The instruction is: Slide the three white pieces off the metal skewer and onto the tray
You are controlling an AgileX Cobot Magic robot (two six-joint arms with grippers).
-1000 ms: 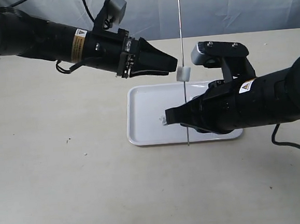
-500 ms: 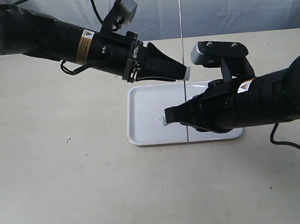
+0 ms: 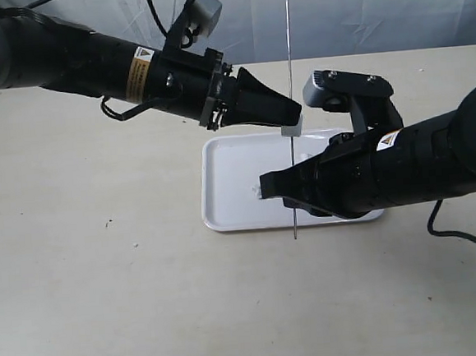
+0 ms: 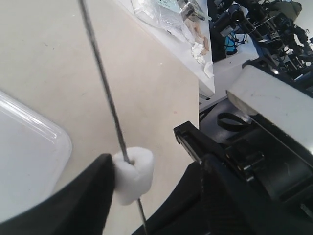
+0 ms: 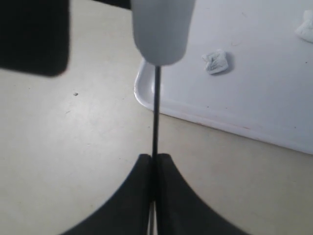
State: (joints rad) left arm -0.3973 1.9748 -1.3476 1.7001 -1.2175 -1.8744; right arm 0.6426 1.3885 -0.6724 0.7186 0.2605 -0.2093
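The thin metal skewer (image 3: pixel 288 26) stands upright over the white tray (image 3: pixel 223 204). My right gripper (image 3: pixel 276 185) is shut on its lower part, with the rod pinched between the fingertips (image 5: pixel 142 166). One white piece (image 3: pixel 291 129) is threaded on the skewer (image 5: pixel 155 112) above that grip. My left gripper (image 3: pixel 296 111) is open around the rod at the piece (image 4: pixel 133 174), and one finger (image 4: pixel 93 196) touches it. Two crumpled white pieces lie on the tray (image 5: pixel 274 88): one (image 5: pixel 215 61) near a corner, another (image 5: pixel 305 27) at the picture's edge.
The tray sits on a tan table (image 3: pixel 108 304) with a blue-grey backdrop behind. The right arm's grey camera housing (image 3: pixel 330 84) stands close to the skewer. The left wrist view shows a cluttered white shelf (image 4: pixel 195 44) beyond the table.
My left gripper has moved right onto the skewer, and the white piece has moved lower with the rod. The skewer's lower tip sits slightly lower than before.
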